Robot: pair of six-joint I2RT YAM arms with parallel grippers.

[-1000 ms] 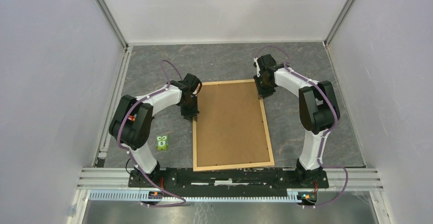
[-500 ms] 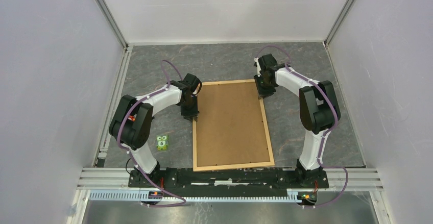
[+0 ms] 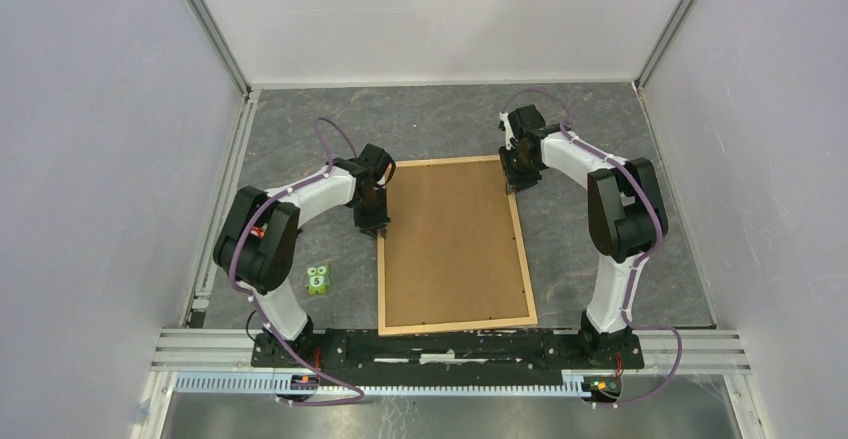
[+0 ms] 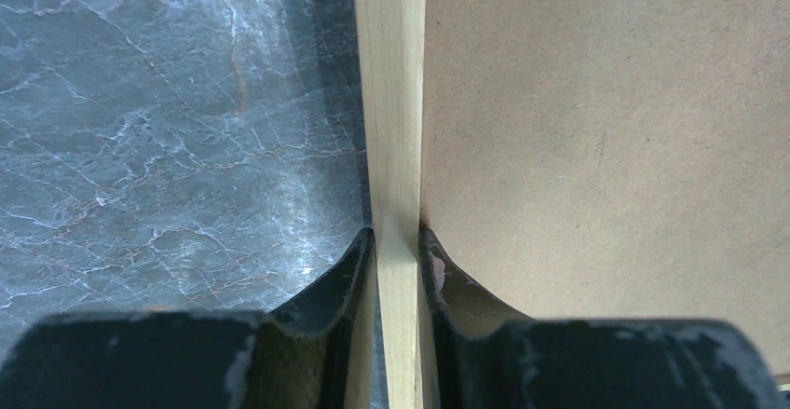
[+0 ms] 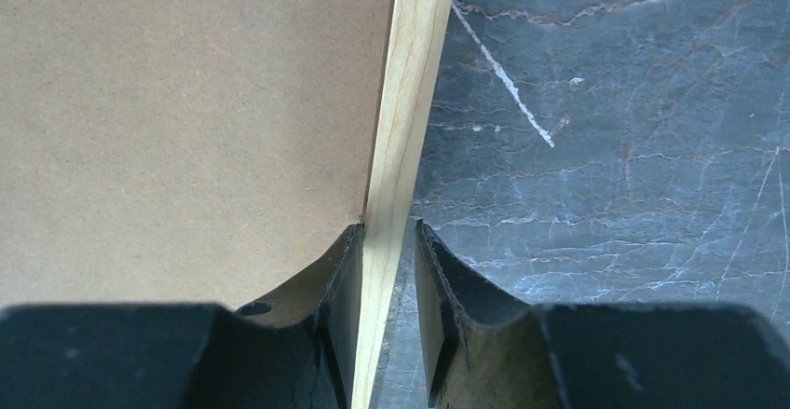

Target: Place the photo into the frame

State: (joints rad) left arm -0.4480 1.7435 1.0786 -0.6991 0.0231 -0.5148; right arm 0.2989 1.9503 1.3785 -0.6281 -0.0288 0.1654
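Table (image 3: 440,129): grey marbled top, lying between pale walls.

The frame (image 3: 460,326): lying flat mid-table, back side up, long axis running away from the arm bases. The brown backing board (image 3: 452,244) is filling the whole opening inside the wooden strips.

The photo: not showing in any view. It may be lying under the board, but I cannot tell.

Left gripper (image 4: 396,241): reaching in from the left and pinching the frame's left strip partway along, one finger on the outer edge and one on the board side, both touching wood.

Right gripper (image 5: 387,232): sitting astride the right strip near the far right corner. The inner finger is lying against the wood and the outer finger is standing just clear, with a sliver of table showing between. A loose straddle, not a clamp.

Small green figure marked 5 (image 3: 318,279): sitting on the table left of the frame, apart from it.

Step in hand, as I judge it: handling the assembled frame by both long sides, either squaring it or getting ready to lift and turn it.

Next move is calling for a firm right-hand grip before any lift, then both arms rising together so the thin strips are not twisting and the board is not dropping out.
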